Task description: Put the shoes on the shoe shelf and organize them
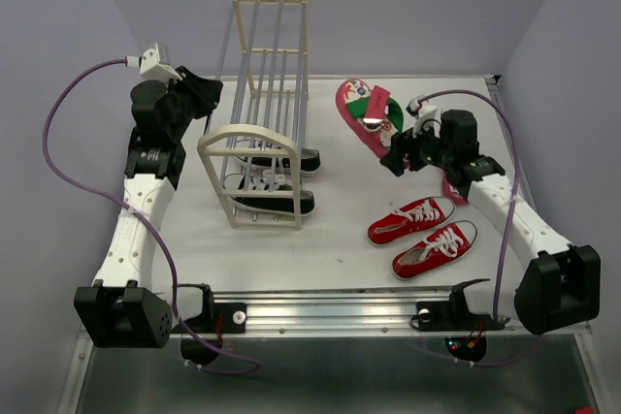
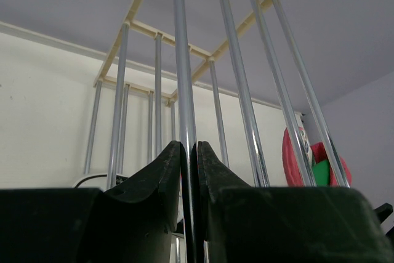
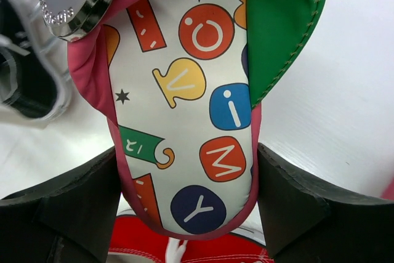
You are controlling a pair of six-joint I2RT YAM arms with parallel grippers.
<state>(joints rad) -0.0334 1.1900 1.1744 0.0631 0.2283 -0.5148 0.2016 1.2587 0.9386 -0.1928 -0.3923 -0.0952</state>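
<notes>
The white table [image 1: 320,259] fills the middle of the overhead view, and the shoe shelf [image 1: 248,130] stands on it left of centre, its cream arched frames joined by thin silver rods. The left gripper [image 1: 202,94] reaches in from the upper left of the frame and is pinched narrow on one of those rods; in the left wrist view the two black fingers [image 2: 166,170] press against the rod on either side, with the rest of the rack rising above them. The red sneakers [image 1: 412,221] lie side by side on the table at the lower right, toes pointing up and right, well apart from the shelf. The black sneakers [image 1: 303,203] sit low inside the rack, their toes poking out of its right side. At the upper right, held above the table, is a pink flip-flop [image 1: 364,109] with a green strap; the right gripper [image 1: 398,157] has its fingers around the heel end, and its own camera shows the lettered sole [image 3: 191,90] filling the space between them.
</notes>
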